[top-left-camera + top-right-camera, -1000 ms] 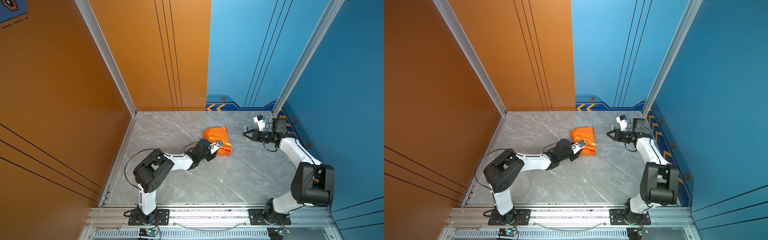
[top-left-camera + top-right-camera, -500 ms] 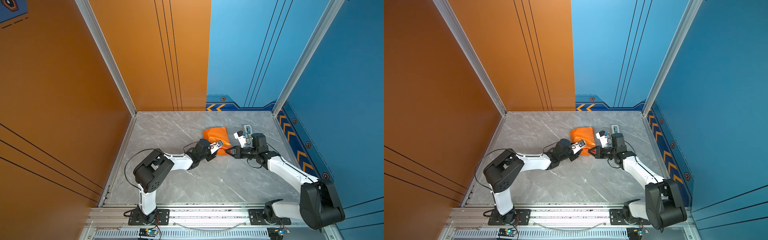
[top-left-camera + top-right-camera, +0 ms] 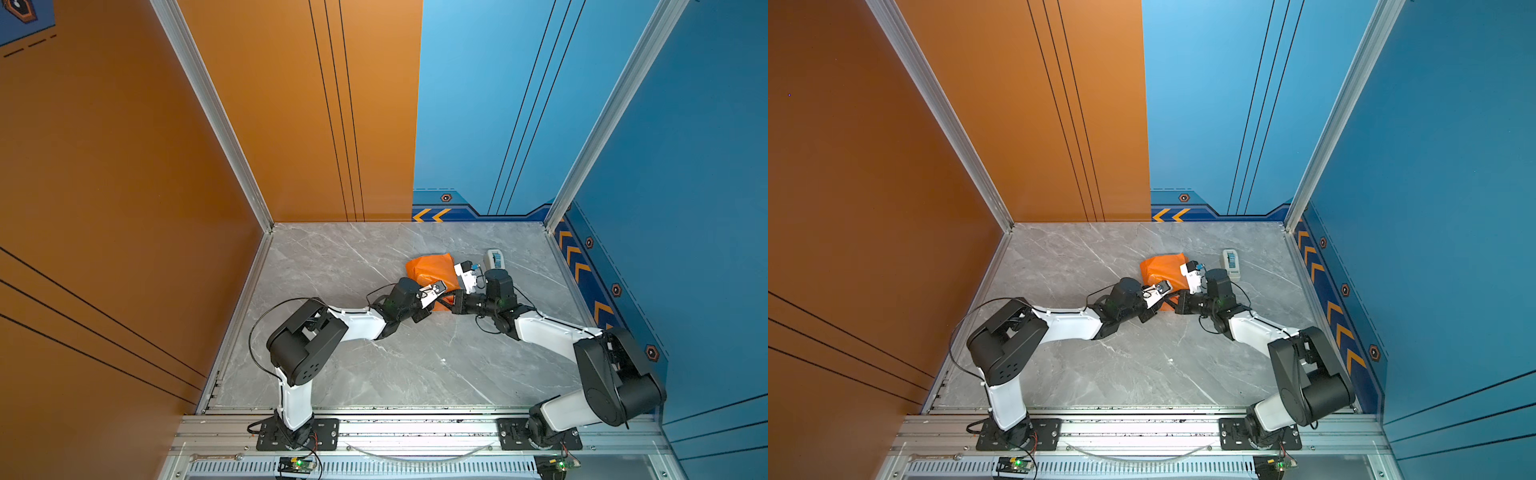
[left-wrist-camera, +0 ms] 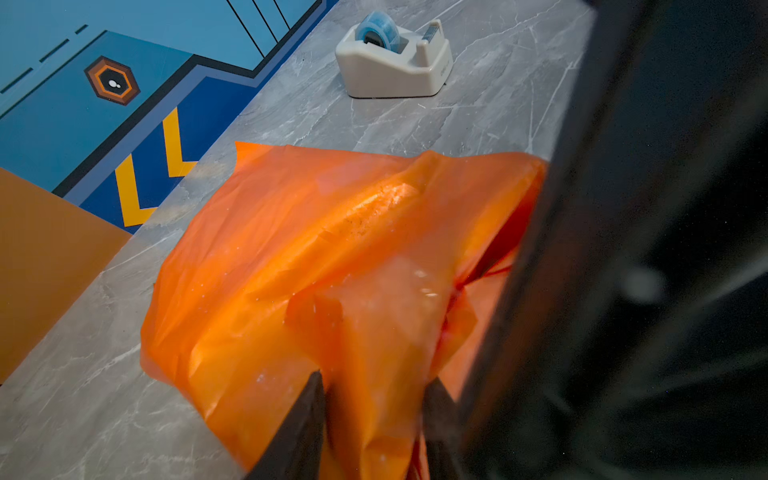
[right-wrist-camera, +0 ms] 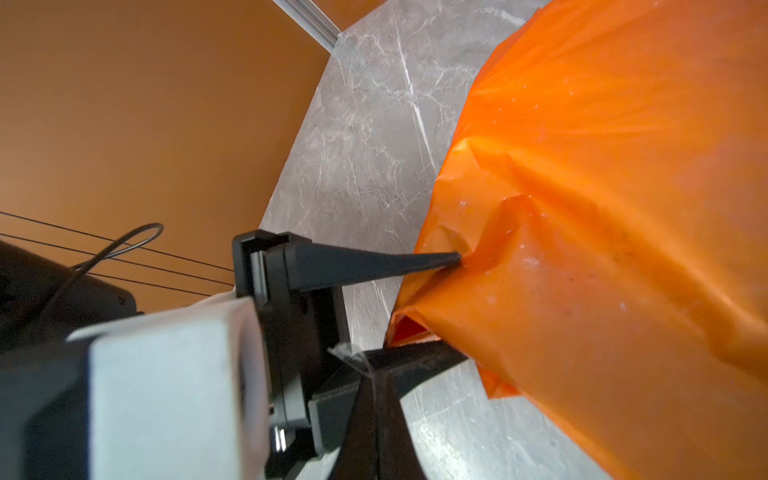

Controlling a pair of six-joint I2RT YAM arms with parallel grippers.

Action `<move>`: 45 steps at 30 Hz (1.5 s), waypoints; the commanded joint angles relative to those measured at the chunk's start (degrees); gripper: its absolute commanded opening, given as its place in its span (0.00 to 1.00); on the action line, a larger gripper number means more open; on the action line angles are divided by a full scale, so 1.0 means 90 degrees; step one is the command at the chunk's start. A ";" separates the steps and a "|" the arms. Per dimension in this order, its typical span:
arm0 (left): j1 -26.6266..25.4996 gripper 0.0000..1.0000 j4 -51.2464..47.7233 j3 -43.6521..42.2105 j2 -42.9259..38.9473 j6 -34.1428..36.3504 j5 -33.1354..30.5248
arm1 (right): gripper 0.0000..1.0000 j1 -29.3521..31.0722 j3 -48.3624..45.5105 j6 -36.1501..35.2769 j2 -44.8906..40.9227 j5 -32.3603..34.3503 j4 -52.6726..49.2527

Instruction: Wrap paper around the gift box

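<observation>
My left pincer (image 4: 374, 380) is clamped on the crinkly shiny orange paper (image 4: 311, 249), bundled near the back edge of the grey marble worktop (image 3: 374, 365); the gift box hides inside, I think; my right pincer (image 5: 372, 399) is pinched together beside it; the ends still need folding and taping.

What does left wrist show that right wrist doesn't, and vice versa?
Left wrist only: tape dispenser standing beyond the paper; blue wall with yellow chevrons.
Right wrist only: shut right end effector with what looks like a clear tape strip at its tip.
Both: the crumpled orange paper on the grey table, with the left end effector clamped on its edge. The gift box shows in neither.
</observation>
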 commanded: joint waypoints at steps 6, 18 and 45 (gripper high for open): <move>0.0089 0.39 -0.1428 -0.0307 0.0221 -0.0076 0.0180 | 0.00 -0.0016 0.0112 0.0046 0.0461 0.0239 0.0833; 0.0081 0.40 -0.1430 -0.0326 0.0183 -0.0084 0.0162 | 0.00 -0.0145 0.0235 -0.0205 0.0723 0.0462 0.1079; 0.0071 0.39 -0.1437 -0.0357 0.0179 -0.0090 0.0151 | 0.09 -0.0290 0.0594 -0.0596 0.1251 0.0775 0.1030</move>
